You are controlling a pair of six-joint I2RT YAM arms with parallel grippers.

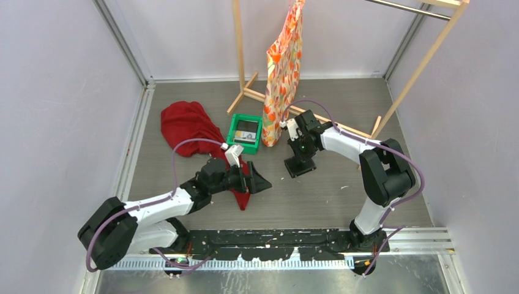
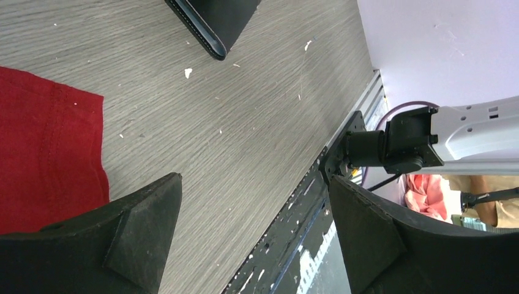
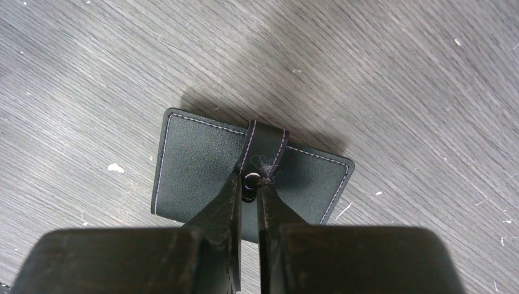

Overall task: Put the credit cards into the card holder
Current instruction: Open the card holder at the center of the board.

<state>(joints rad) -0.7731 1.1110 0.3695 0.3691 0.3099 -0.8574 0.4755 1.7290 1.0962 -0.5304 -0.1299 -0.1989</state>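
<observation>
The black card holder (image 3: 196,159) lies closed and flat on the grey table, with its snap tab (image 3: 267,144) folded over the top edge. My right gripper (image 3: 250,184) is shut on the tab at its metal snap. In the top view the right gripper (image 1: 300,154) stands over the card holder (image 1: 300,168). The credit cards (image 1: 246,136), one whitish with dark marks, lie in the green tray (image 1: 234,130). My left gripper (image 1: 262,182) is open and empty just left of the holder. In the left wrist view the left gripper (image 2: 256,184) has a corner of the card holder (image 2: 214,24) ahead.
A red cloth (image 1: 186,125) lies at the left and runs under my left arm; it also shows in the left wrist view (image 2: 43,153). A wooden rack (image 1: 245,92) with a hanging orange patterned cloth (image 1: 283,67) stands behind the tray. The table's front rail (image 2: 294,208) is close by.
</observation>
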